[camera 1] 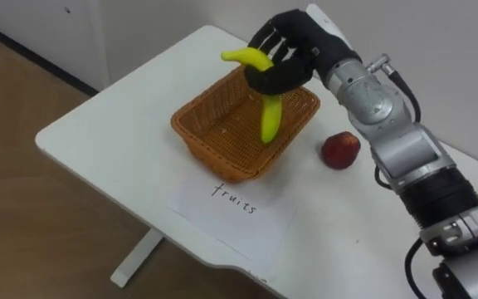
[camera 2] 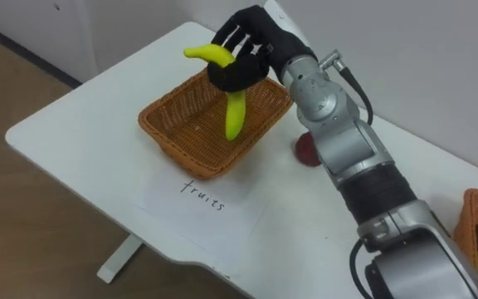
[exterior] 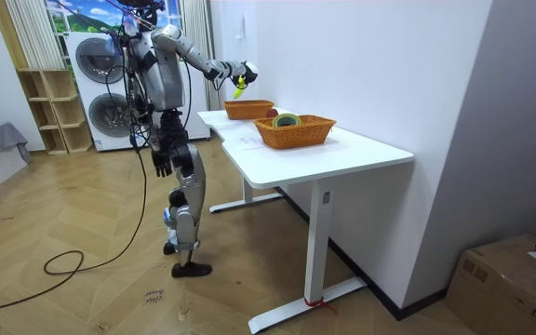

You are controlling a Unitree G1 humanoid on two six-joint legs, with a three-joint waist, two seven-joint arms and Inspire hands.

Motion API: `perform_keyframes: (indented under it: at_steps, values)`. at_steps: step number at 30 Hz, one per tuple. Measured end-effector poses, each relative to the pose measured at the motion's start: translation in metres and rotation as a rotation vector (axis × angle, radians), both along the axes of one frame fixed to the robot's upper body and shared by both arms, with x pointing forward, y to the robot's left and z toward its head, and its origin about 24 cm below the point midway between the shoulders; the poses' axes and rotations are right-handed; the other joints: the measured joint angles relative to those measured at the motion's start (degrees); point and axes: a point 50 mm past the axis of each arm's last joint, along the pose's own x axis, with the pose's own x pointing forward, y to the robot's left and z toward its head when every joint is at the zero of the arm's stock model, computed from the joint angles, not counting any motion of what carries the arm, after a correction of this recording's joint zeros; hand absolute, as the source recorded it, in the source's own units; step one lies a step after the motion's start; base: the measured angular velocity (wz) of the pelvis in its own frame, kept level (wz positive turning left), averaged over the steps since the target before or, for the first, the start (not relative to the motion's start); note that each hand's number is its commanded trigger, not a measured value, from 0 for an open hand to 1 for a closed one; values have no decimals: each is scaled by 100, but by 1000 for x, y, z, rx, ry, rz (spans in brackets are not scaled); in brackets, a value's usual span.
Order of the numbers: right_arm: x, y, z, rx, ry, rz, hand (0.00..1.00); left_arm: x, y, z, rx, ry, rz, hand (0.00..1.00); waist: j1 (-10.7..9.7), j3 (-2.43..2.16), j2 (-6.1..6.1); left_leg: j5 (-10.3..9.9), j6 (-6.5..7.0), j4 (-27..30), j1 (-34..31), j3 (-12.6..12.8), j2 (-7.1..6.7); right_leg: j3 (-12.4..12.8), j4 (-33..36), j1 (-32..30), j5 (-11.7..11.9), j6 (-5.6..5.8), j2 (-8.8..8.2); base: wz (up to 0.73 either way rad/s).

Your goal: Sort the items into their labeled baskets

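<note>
White tabletop (camera 1: 123,141) fills the work area, set against a pale wall. The left hand (exterior: 162,167) hangs by the hip in the room view, and its state cannot be told from there.

Toward the left stands a wicker basket (camera 1: 222,162), with a handwritten paper sheet (camera 1: 231,208) on the table just in front of it. What shows of the basket's inside looks bare.

Directly above its far right part is the banana (camera 1: 270,116), clasped in the right hand (camera 1: 293,58), whose fingers curl round the fruit's middle. One end juts up and to the left out of the fist. The longer end hangs nearly straight down, its tip inside the rim line but apparently clear of the bottom (hard to be sure from above). The drop therefore looks ready: the basket lies straight below the hand, and letting go should be enough.

Just right of the basket, a red fruit (camera 1: 340,150) sits on the table beside the right forearm, the nearer arm for it.

Farthest right is a second basket (exterior: 296,135), holding a greenish-yellow roll (exterior: 287,120).
</note>
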Motion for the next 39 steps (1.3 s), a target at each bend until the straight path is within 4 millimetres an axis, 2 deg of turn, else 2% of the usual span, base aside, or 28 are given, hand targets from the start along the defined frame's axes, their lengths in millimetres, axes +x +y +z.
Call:
perform_keyframes:
  at_steps: [8, 13, 20, 23, 24, 25, 26, 27, 39]
  values:
    - [6, 0, -9, -39, 47, -16, 100, -3, 2, 1, 3, 3, 0, 0, 73, 20, -12, 0, 4, 9, -3, -99, -66, -21, -3, 22, -34, 10, -17, 3]
    - [16, -2, -7, -61, 74, -43, 100, -6, 6, 2, 9, 13, 2, 0, 117, 68, -101, 0, 4, 18, -3, -148, -67, -32, -10, 25, -44, 10, -12, 3]
    - [17, -2, -16, -98, 97, -54, 100, -11, 8, 1, 11, 35, 6, 0, 155, 67, -150, 0, 4, 17, -2, -226, -75, -51, -18, 53, -45, 11, -16, 7]
    - [17, -7, -23, -107, 124, -76, 100, -11, 9, 0, 7, 53, 4, 0, 253, 72, -143, 0, 4, 16, -10, -230, -72, -103, -20, 49, -48, 17, -16, 0]
    - [17, -8, -25, -109, 131, -81, 87, -12, 10, 0, 8, 59, 5, 0, 262, 72, -142, 0, 4, 16, -16, -237, -72, -109, -20, 46, -49, 17, -15, 0]
    - [17, -8, -25, -112, 131, -82, 54, -12, 11, 0, 9, 62, 6, 0, 268, 74, -139, 0, 4, 18, -19, -238, -72, -110, -20, 45, -49, 17, -15, 0]
    - [17, -8, -25, -113, 130, -83, 36, -12, 11, 0, 10, 62, 6, 0, 269, 74, -138, 0, 4, 18, -19, -238, -73, -111, -20, 45, -49, 17, -15, 0]
    - [17, -8, -25, -113, 129, -83, 0, -12, 12, 1, 11, 63, 5, 0, 274, 74, -136, 0, 4, 18, -20, -238, -73, -111, -20, 45, -49, 17, -15, 0]
    - [17, -9, -27, -118, 128, -88, 0, -16, 18, 3, 33, 68, 11, 0, 262, 71, -119, 0, 3, 54, -95, -272, -94, -125, -117, 51, -48, 16, -8, 1]
